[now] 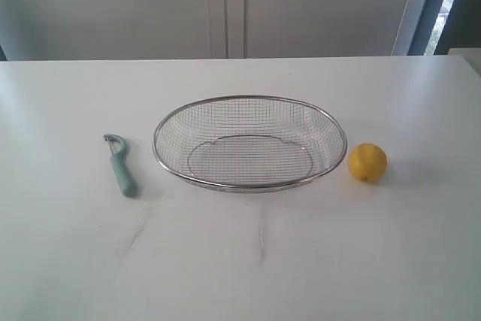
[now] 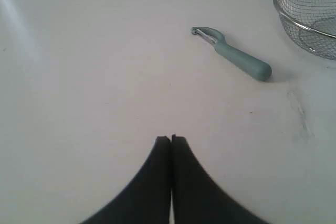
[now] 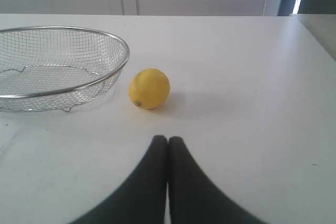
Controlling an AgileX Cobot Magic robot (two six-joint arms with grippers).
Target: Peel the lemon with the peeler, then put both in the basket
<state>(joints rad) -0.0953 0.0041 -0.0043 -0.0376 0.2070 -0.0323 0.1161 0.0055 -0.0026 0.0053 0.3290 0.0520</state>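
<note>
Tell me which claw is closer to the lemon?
Right. The lemon lies just ahead of the right claw; the left claw sits by the peeler, across the basket from it.

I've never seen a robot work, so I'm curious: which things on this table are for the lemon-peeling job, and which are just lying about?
For the job: the lemon; the peeler; the basket between them, with nothing in it yet.
Just lying about: no loose things visible; only the white table itself, with faint scuff marks.
</note>
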